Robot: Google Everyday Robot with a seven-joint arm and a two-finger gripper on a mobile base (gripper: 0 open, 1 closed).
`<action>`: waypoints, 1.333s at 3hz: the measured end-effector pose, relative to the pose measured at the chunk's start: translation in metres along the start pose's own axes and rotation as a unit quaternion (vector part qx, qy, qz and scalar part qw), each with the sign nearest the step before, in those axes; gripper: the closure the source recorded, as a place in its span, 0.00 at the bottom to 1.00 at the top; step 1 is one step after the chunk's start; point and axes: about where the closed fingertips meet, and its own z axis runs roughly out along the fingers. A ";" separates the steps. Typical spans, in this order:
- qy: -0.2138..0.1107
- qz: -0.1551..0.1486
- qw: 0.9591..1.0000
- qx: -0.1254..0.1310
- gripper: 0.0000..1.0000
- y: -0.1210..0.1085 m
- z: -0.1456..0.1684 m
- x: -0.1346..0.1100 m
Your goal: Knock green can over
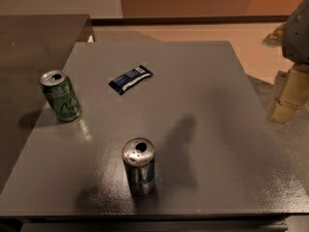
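The green can stands upright near the left edge of the grey table. It has pale scribbly lettering and a silver top with an open mouth. My gripper shows at the far right edge of the view, beyond the table's right side and far from the green can. It is pale yellow under a grey-white wrist and holds nothing that I can see.
A silver-and-blue can stands upright near the table's front edge. A dark blue snack bar wrapper lies at the back middle. A second dark table adjoins on the left. The arm's shadow falls on the table's middle.
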 end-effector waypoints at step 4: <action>-0.113 -0.043 0.993 -0.013 0.00 -0.011 0.022 -0.098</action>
